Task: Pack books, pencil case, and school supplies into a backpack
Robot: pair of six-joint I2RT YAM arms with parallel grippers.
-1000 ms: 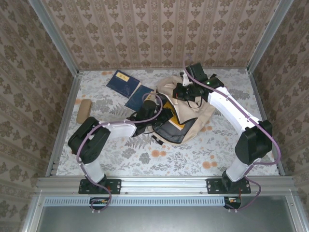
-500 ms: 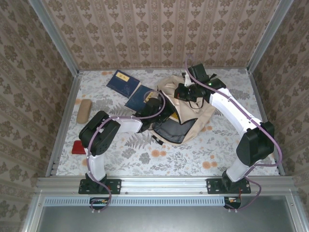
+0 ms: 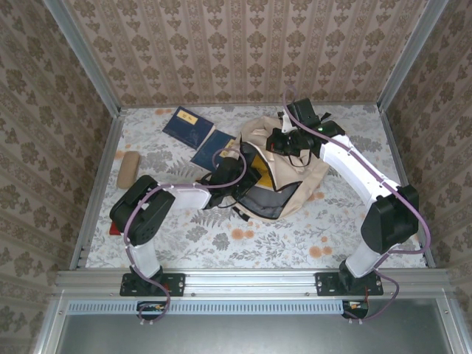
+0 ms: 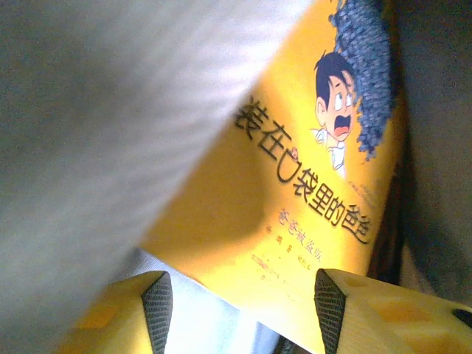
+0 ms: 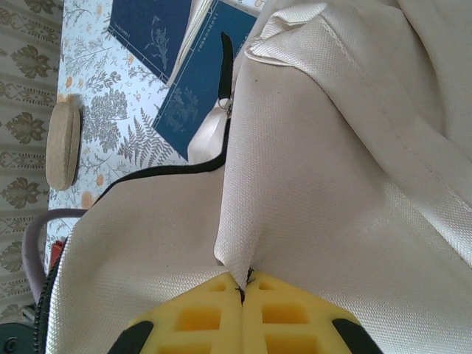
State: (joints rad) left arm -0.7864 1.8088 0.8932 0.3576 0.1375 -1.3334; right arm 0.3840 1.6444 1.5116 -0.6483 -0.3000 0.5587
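The beige backpack (image 3: 295, 173) lies open at mid-table, its dark mouth facing left. My left gripper (image 3: 245, 174) reaches into that mouth. In the left wrist view its jaws (image 4: 243, 310) stand open, and a yellow book (image 4: 310, 184) with a cartoon face lies just beyond them under a pale fabric flap (image 4: 110, 110). My right gripper (image 3: 279, 141) is shut on a fold of the backpack's top fabric (image 5: 243, 251) and holds it up. Two navy books (image 3: 184, 124) (image 3: 214, 147) lie left of the pack. The tan pencil case (image 3: 128, 169) lies near the left wall.
A small red thing (image 3: 112, 229) peeks out by the left arm's elbow. Metal frame rails (image 3: 96, 192) edge the floral table. The right wrist view also takes in the navy books (image 5: 158, 33) and the pencil case (image 5: 63, 144).
My left gripper has opened and moved lower toward the yellow book inside the backpack, and the left elbow has swung a little. The right gripper has kept its hold.
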